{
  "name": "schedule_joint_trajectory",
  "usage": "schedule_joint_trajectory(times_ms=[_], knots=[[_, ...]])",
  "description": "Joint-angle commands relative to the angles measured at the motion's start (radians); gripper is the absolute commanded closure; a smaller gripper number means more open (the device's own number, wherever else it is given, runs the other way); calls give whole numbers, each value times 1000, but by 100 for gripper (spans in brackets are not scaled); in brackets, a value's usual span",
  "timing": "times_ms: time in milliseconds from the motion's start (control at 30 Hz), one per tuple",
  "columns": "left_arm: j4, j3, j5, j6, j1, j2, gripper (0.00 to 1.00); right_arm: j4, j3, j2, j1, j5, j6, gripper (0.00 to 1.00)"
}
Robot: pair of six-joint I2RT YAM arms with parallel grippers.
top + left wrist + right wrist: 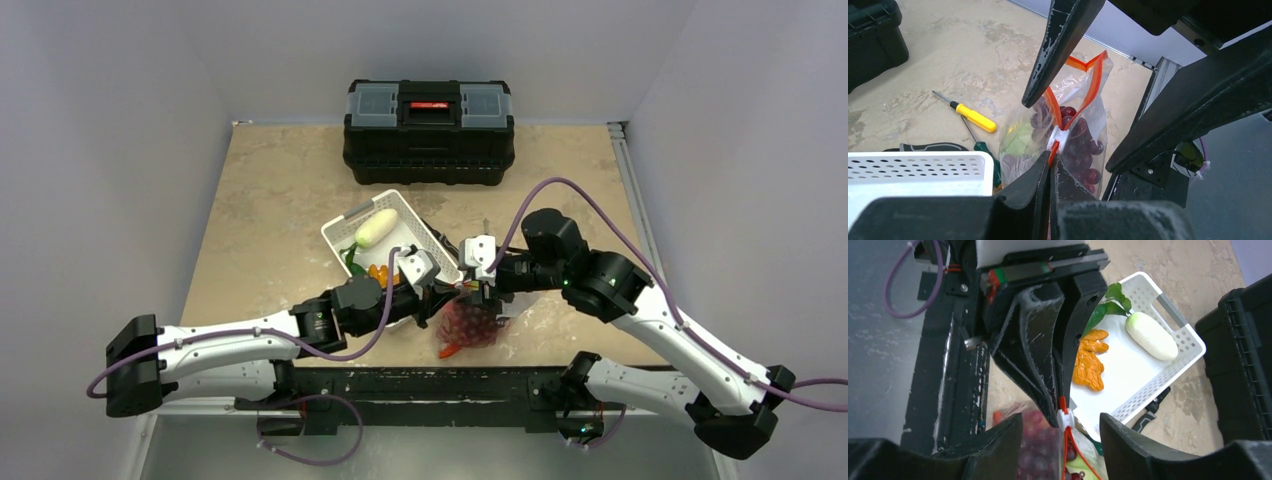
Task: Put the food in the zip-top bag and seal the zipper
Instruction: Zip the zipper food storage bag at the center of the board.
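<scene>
Zip-top bag [470, 325], seemingly limp, slick and weighted with grapes [1085, 147], sits by the table's [270, 200] near edge beside the white basket [913, 167], best gripped along its stiffer zipper [1091, 87], where the left gripper [1050, 167] pinches tight by the slider [1058, 138] while the right gripper [1060, 422] straddles it, jaws apart.

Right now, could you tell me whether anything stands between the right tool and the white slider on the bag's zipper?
Nothing visible does. The right tool is open, with the white slider sitting between its two sides. The left tool is shut on the zipper just beside the slider, close but not blocking it.
</scene>
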Motion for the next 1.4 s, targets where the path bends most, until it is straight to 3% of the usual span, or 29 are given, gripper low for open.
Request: schedule_joint_trajectory(times_ms=[0,200,567,967,1133,1233,1333,1367], knots=[[100,17,25,28,8,-5,100,-64,10,-37,-1,46,-96,38],[140,-3,59,41,10,-18,100,-108,-5,-35,-1,127,-143,29],[184,-59,167,124,11,-55,100,-181,93,104,-4,43,-222,33],[177,-75,155,132,18,-77,100,-203,44,75,-34,132,-219,58],[160,-71,152,126,18,-84,100,-190,56,77,-35,119,-214,79],[155,-65,146,123,19,-84,100,-196,69,87,-35,112,-210,98],[95,-34,152,104,19,-92,100,-219,86,93,-35,86,-205,100],[63,-14,159,97,19,-96,92,-220,88,92,-35,79,-202,100]])
